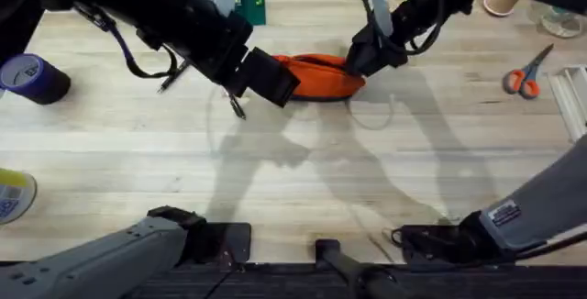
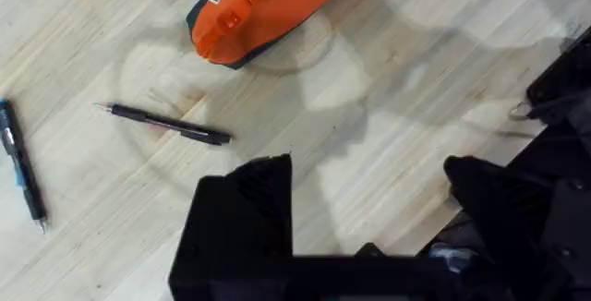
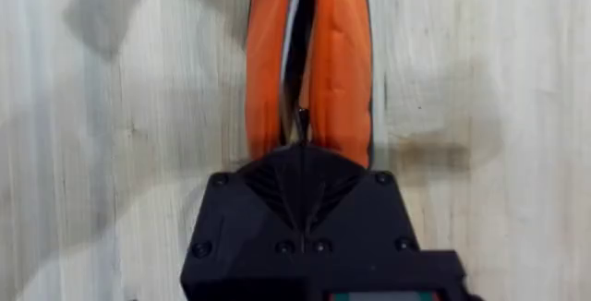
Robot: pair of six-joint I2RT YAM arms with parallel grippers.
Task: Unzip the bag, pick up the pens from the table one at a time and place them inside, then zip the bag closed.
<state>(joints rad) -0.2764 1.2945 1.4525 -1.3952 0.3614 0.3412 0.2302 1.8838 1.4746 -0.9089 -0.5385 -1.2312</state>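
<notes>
With the bag (image 3: 309, 61) unzipped and the right gripper (image 3: 302, 144) pinched on its end, the left gripper (image 2: 369, 199), jaws apart, must descend on the pen (image 2: 168, 124) beside the bag.

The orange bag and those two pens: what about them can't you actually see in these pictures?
- Bag, overhead: both ends are covered by the arms, so its full length is hidden.
- Bag's inside, right wrist view: the slit is dark; its contents cannot be told.
- Zipper pull, right wrist view: hidden where the right gripper meets the bag.
- Pens, overhead: partly covered by the left arm.
</notes>
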